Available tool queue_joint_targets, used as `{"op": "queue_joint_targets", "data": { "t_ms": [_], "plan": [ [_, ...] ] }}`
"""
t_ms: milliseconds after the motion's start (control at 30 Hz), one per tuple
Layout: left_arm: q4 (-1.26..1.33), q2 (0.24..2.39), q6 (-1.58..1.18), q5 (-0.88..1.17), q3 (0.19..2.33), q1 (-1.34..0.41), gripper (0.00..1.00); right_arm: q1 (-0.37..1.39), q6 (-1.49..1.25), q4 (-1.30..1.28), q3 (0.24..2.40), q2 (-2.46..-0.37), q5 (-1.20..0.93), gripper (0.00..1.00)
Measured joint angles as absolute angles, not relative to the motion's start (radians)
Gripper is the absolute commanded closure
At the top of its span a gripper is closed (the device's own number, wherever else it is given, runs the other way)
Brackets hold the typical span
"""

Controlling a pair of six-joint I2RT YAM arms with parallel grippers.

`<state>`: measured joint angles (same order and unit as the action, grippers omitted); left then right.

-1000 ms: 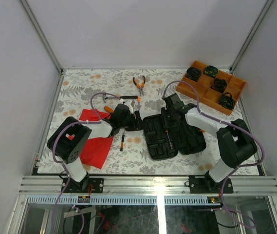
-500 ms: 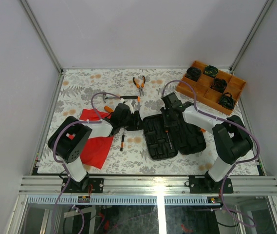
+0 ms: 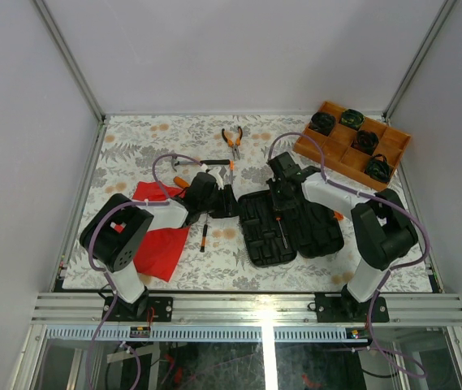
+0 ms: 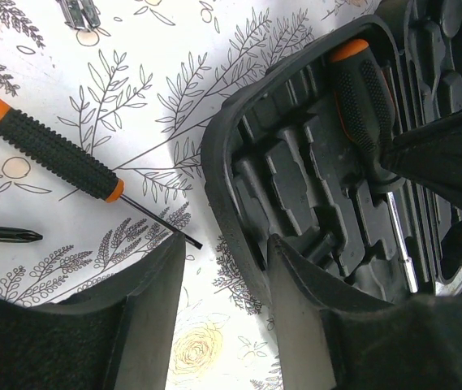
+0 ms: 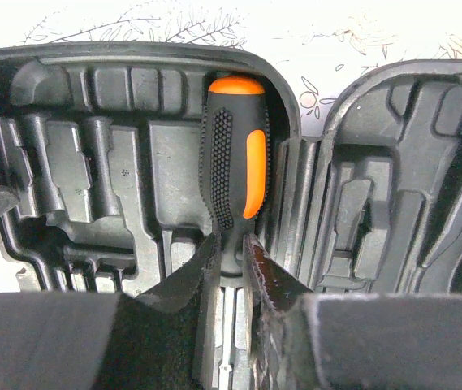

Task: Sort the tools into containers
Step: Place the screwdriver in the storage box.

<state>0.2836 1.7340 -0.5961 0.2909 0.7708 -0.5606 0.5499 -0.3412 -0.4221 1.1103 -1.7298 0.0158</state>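
Note:
The black tool case [image 3: 320, 231] lies open mid-table. An orange-and-black screwdriver [image 5: 235, 162] rests in a slot of its left half [image 5: 92, 162], and my right gripper [image 5: 231, 248] is shut on the narrow neck below its handle. My left gripper [image 4: 226, 317] stands open astride the case's left rim [image 4: 231, 203], one finger outside, one inside, with a gap of table showing. A second screwdriver [image 4: 52, 146] lies loose on the table to the left [image 3: 204, 237]. Orange-handled pliers [image 3: 231, 140] and a small hammer [image 3: 206, 163] lie farther back.
A red cloth [image 3: 159, 236] lies under my left arm. An orange compartment tray [image 3: 340, 154] holding black round items stands at the back right. Another orange handle [image 3: 181, 182] pokes out by the cloth. A loose screwdriver tip [image 4: 3, 234] lies beside my left finger.
My right gripper has shifted a little left over the case and its fingers have narrowed onto the screwdriver's neck. My left gripper has closed slightly and stayed in place.

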Motion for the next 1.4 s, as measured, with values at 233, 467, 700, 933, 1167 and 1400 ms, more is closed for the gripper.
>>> {"op": "queue_joint_targets", "data": {
  "t_ms": [233, 467, 700, 933, 1167, 1400],
  "plan": [
    [0.283, 1.734, -0.589, 0.296, 0.774, -0.561, 0.59, 0.558, -0.336, -0.463, 1.143, -1.755, 0.029, 0.91],
    [0.283, 1.738, -0.588, 0.307, 0.775, -0.561, 0.64, 0.565, -0.337, -0.466, 1.145, -1.763, 0.041, 1.00],
    [0.274, 1.755, -0.574, 0.312, 0.800, -0.574, 0.70, 0.578, -0.350, -0.476, 1.148, -1.790, 0.063, 1.00],
    [0.250, 1.761, -0.558, 0.309, 0.819, -0.588, 0.81, 0.601, -0.384, -0.481, 1.145, -1.790, 0.118, 1.00],
    [0.239, 1.761, -0.556, 0.311, 0.825, -0.588, 0.88, 0.610, -0.394, -0.482, 1.140, -1.800, 0.134, 1.00],
    [0.213, 1.766, -0.548, 0.315, 0.841, -0.588, 0.95, 0.628, -0.404, -0.461, 1.125, -1.803, 0.165, 1.00]
  ]
}}
